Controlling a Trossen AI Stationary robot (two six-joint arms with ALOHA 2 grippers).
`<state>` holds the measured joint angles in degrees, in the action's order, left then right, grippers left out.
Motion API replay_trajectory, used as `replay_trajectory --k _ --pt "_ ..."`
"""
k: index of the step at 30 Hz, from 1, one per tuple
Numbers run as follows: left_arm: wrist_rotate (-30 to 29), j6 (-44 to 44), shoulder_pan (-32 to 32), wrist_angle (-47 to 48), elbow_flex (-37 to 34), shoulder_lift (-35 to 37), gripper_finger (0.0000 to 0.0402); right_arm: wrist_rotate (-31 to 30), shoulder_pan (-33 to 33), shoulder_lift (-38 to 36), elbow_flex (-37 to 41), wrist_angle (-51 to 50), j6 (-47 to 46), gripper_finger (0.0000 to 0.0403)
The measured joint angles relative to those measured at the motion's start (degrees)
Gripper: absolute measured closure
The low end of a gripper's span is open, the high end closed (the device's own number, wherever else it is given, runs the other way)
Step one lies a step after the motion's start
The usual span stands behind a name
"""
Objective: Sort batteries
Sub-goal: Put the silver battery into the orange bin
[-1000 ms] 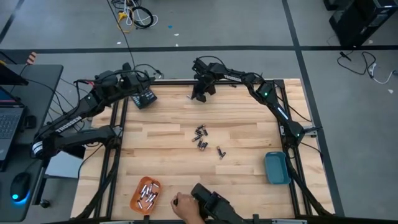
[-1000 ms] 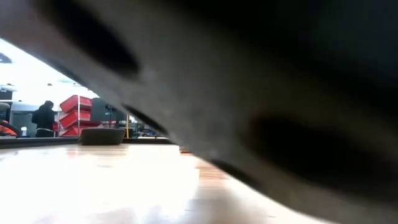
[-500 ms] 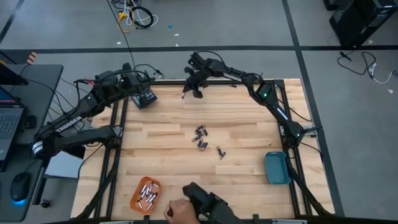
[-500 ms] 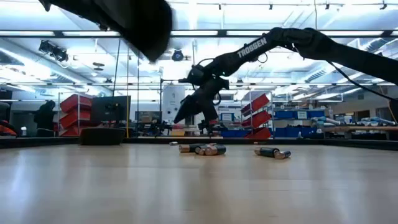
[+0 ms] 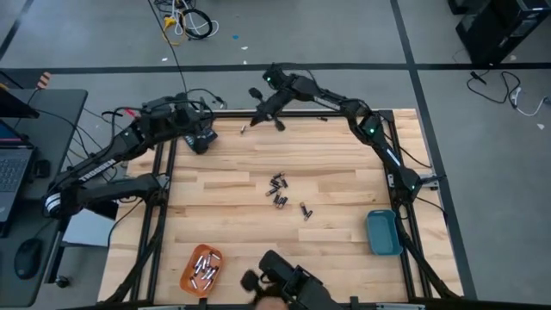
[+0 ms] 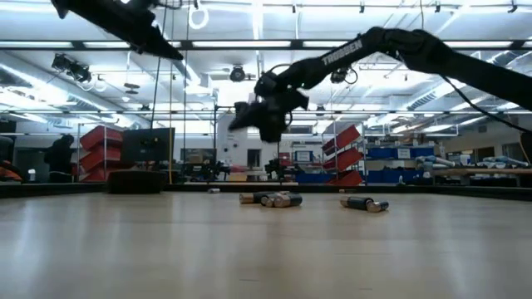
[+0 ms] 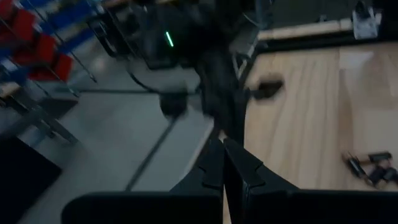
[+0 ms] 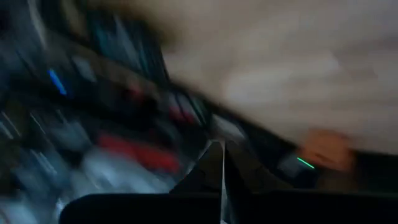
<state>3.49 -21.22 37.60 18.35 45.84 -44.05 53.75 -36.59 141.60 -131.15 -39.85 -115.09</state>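
Note:
Loose batteries (image 5: 277, 189) lie on the wooden table's middle, with a pair (image 5: 305, 209) just to their right; the low view shows them as a row (image 6: 270, 198) and the left wrist view as a few cells (image 7: 372, 169). My right gripper (image 5: 256, 112) hangs shut, high over the table's far edge (image 6: 270, 129), far from them, and its own view is blurred (image 8: 221, 163). My left gripper (image 5: 205, 129) is shut above the far left corner (image 7: 224, 163), over a dark keypad-like block (image 5: 198, 143). Neither holds anything.
An orange tray (image 5: 189, 277) with several batteries in it sits at the near left. A blue tray (image 5: 383, 232) stands at the right edge. A dark device (image 5: 288, 280) sits at the near edge. Bare wood lies around the loose batteries.
My right gripper has risen from the table's far edge, rolled about its own line and drifted a little toward the left. A person's hand at the near edge has drawn back. The dark shape that covered the low view has gone.

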Motion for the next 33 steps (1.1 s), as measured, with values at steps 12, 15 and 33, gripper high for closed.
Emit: replay_trajectory --k 12,15,33 --pt "0.2 5.0 4.1 4.7 5.7 -22.2 0.0401 -8.5 2.8 -18.4 0.0 -35.3 37.0 0.04" --pt "0.2 5.2 4.9 11.1 9.7 -28.3 0.0401 -17.7 4.3 -23.2 0.0 -38.5 39.0 0.0398" --pt "-0.4 11.1 12.4 24.6 29.3 -58.5 0.0399 -25.5 13.7 -31.3 0.3 -50.1 49.0 0.04"
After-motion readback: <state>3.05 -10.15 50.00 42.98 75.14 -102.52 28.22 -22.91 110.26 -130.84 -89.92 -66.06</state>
